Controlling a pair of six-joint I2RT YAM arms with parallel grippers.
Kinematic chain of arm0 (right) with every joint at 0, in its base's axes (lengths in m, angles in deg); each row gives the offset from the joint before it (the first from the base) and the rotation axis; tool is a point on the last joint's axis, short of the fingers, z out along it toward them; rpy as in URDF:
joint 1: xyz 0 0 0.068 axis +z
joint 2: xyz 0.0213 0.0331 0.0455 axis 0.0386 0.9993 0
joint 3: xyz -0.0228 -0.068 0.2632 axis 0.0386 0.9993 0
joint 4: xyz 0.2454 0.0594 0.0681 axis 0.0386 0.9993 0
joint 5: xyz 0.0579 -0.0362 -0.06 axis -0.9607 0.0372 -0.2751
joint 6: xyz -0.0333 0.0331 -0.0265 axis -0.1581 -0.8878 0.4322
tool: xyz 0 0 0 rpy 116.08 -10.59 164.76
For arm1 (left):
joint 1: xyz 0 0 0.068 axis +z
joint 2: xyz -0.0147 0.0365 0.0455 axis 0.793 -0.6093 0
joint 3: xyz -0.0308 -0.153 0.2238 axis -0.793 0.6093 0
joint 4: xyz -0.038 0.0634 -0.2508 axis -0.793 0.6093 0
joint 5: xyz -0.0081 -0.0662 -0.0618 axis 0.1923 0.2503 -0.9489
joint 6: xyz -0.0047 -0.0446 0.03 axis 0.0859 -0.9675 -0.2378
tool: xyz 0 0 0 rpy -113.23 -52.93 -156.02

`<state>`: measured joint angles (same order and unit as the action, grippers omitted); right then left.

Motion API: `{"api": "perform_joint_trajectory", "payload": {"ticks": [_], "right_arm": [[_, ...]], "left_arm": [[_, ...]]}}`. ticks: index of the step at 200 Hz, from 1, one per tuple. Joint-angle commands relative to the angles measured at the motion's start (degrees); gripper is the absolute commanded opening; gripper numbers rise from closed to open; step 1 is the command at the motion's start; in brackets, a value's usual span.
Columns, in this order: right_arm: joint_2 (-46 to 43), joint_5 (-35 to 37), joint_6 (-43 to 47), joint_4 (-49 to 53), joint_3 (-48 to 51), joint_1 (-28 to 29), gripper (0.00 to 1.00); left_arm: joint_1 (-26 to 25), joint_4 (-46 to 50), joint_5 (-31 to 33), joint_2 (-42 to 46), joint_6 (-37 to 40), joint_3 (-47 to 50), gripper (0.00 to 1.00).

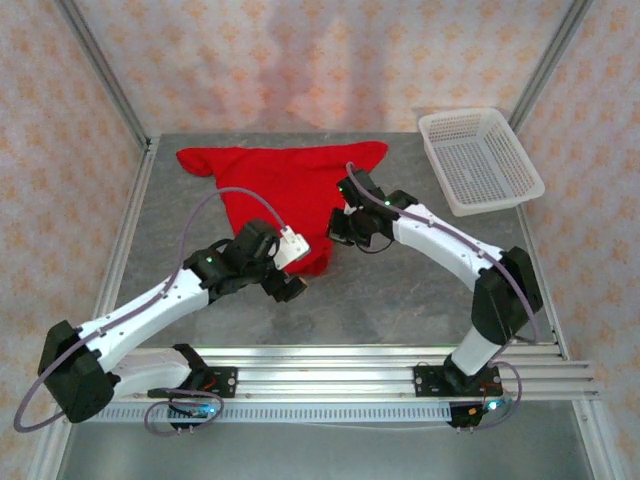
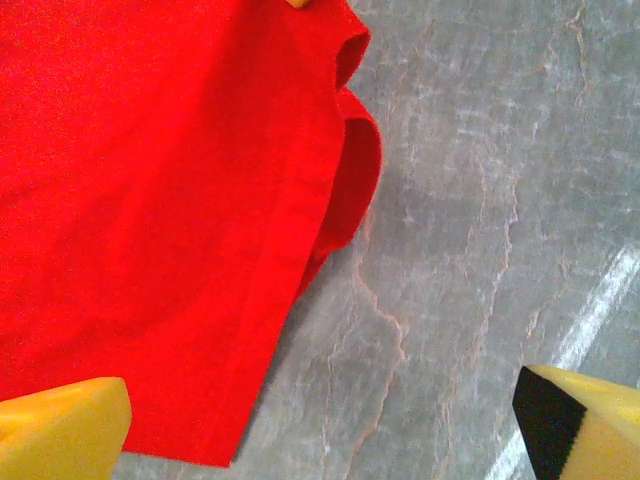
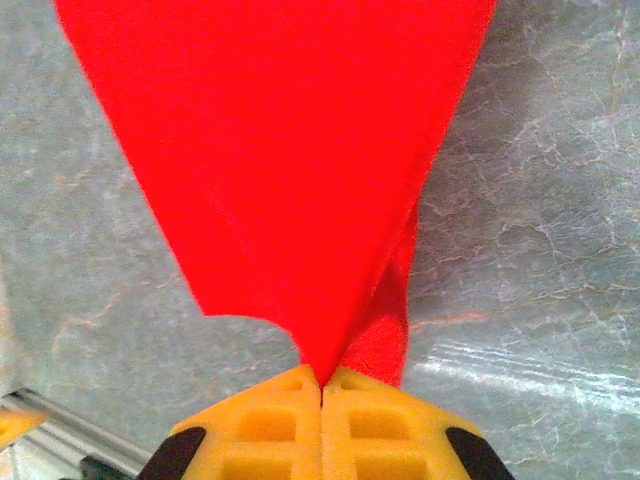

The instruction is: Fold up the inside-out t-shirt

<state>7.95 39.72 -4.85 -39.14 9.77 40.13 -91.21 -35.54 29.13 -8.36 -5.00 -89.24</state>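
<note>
Right wrist view tells most of it: the right pincer (image 3: 322, 385) is clenched on a bunched tip of the red t-shirt (image 3: 280, 150). The cloth fans out from that pinch across the grey marbled desk (image 3: 540, 200), with a second layer hanging underneath. From the top camera, the shirt lies in the far middle of the desk, sleeves spread toward the back wall and its body tapering toward the arms. It sits well apart from the white mesh basket (image 1: 462, 112) at the far right.

The left pincer (image 2: 318, 425) is released, jaws wide. It hovers over the shirt's near hem corner, one yellow pad over red fabric and the other over bare desk, gripping nothing.

To my eye this is an early fold. One side is gathered by the right arm and the other is not yet taken. I can't tell whether the shirt has been turned right side out.

Next, I'd judge, the left pincer needs to come down and close on that hem edge, catching both layers. Then the two arms can carry the cloth across together. A pull from the right alone would likely drag the shirt into a heap.
</note>
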Motion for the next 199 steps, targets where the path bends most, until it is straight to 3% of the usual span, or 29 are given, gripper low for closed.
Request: {"api": "perform_joint_trajectory", "payload": {"ticks": [1, 16, 46, 96, 125, 149, 168, 199], "right_arm": [[-1.3, -0.4, -1.7, 3.3, -2.3, -0.6, 0.00], [-1.4, -0.5, -1.6, 3.7, -3.4, -0.6, 0.00], [-1.5, -0.6, -2.0, 4.6, -4.2, -0.6, 0.00], [-2.8, 1.1, -3.4, 6.2, -4.1, -0.9, 0.00], [-4.1, 1.1, -4.6, 7.5, -4.1, -1.9, 0.00], [-5.2, 1.3, -4.4, 8.8, -4.0, -3.1, 0.00], [-6.0, 0.4, -3.7, 9.4, -3.8, -4.0, 0.00], [-6.6, -2.1, -2.7, 8.5, -3.4, -4.4, 0.00]], "left_arm": [[-0.3, -5.6, -1.9, -4.3, 0.1, -1.2, 1.00], [-0.3, -9.7, 0.1, -7.4, -0.9, -1.1, 1.00], [-0.3, -17.8, 9.8, -14.2, -4.1, -1.5, 1.00], [-0.1, -23.2, 22.2, -22.4, -3.9, -4.4, 0.88], [2.3, -23.8, 28.6, -22.8, -5.8, -6.5, 0.68], [6.0, -24.5, 29.8, -21.5, -7.5, -7.3, 0.52], [8.7, -23.6, 30.2, -21.2, -7.4, -8.1, 0.52], [11.2, -23.1, 27.3, -23.0, -4.7, -10.0, 0.65]]}}
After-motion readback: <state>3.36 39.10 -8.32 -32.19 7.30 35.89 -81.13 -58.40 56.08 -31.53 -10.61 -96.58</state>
